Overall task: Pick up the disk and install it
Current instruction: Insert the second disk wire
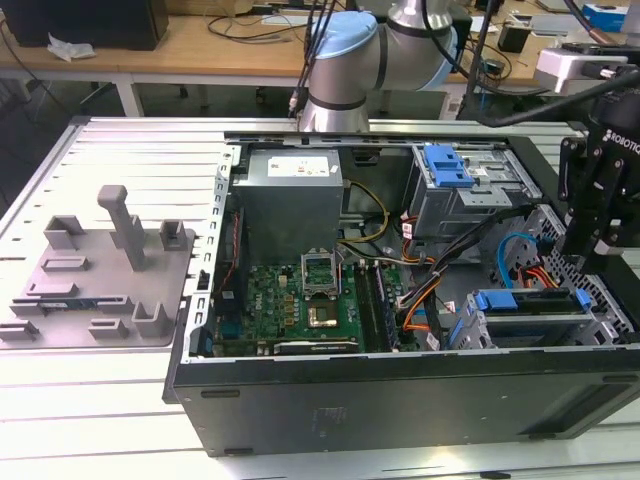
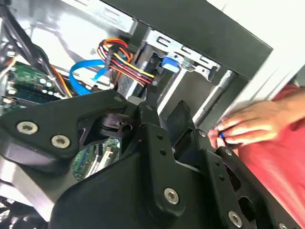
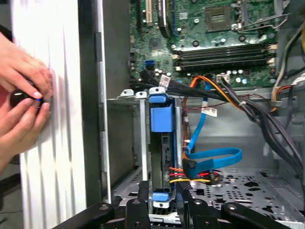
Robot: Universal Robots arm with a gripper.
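Observation:
The disk, silver with a bright blue carrier, sits on edge inside the drive cage at the case's front corner on the exterior view's right. In the first wrist view the disk stands in the cage slot with red, yellow and blue cables plugged in beside it. My black gripper hangs just above the disk's end. In the first wrist view the gripper is open, with one of its fingers on either side of the carrier's end, apart from it.
The open computer case holds a motherboard, a grey power supply and an upper cage with a blue latch. A person's hands hold a small black object on the table beside the case. A grey fixture plate lies on the exterior view's left.

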